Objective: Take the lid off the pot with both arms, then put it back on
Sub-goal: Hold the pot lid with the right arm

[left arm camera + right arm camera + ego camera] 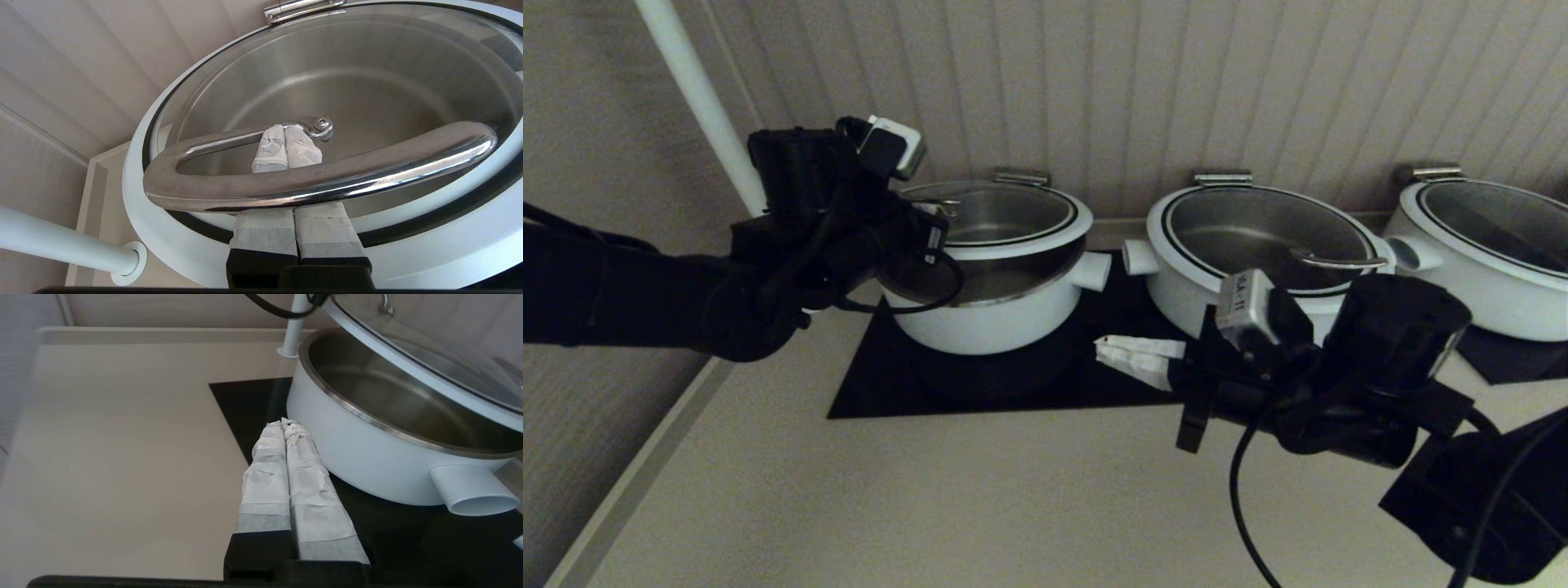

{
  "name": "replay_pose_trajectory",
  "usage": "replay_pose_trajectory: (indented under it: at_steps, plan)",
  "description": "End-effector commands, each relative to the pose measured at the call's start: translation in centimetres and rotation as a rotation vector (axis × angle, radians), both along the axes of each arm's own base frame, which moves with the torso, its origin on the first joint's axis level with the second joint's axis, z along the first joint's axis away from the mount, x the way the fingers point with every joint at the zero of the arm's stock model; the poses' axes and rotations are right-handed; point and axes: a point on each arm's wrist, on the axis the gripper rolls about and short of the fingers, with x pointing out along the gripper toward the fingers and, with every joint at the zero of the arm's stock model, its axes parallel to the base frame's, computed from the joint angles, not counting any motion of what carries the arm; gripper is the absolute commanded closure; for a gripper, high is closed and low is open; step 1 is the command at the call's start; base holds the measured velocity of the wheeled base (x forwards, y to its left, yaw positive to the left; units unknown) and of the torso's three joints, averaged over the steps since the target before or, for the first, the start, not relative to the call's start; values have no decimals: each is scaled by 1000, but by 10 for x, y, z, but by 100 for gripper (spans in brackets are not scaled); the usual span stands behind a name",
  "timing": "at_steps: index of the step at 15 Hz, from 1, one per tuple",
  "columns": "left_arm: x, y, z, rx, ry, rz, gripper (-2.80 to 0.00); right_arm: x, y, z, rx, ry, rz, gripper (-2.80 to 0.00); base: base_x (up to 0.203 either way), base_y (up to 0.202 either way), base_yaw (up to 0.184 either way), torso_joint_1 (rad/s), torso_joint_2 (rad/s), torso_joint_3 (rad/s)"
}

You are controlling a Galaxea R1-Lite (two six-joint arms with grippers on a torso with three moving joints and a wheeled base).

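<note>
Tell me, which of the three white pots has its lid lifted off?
The leftmost pot, the deepest one. Its lid hangs tilted above the rim on the left pincer, hooked under the handle; the two others stay covered.

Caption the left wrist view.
Left gripper fingers pressed together, hooked under the lid's steel handle.

Both arms (645, 294) were black, draped with looping black cables (1241, 490). Each carried a small white box (894, 143) near the wrist. The fingers (302, 486) were wrapped in white tape.
</note>
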Motion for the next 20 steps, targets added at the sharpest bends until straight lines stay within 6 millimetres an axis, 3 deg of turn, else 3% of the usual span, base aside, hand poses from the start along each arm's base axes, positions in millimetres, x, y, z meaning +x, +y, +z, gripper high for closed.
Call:
replay_pose_trajectory:
  at_steps: [1, 10, 20]
  plan:
    - [0, 0, 0, 2, -1, 2, 0, 13, 4, -10, -12, 14, -14, 0, 0, 0, 0, 0, 0, 0]
    - [0, 0, -1, 3, 2, 2, 0, 59, 24, -12, 28, -31, -104, 0, 0, 0, 0, 0, 0, 0]
    - [-1, 0, 1, 1, -3, 2, 0, 92, 45, -10, 124, 2, -99, 0, 0, 0, 0, 0, 0, 0]
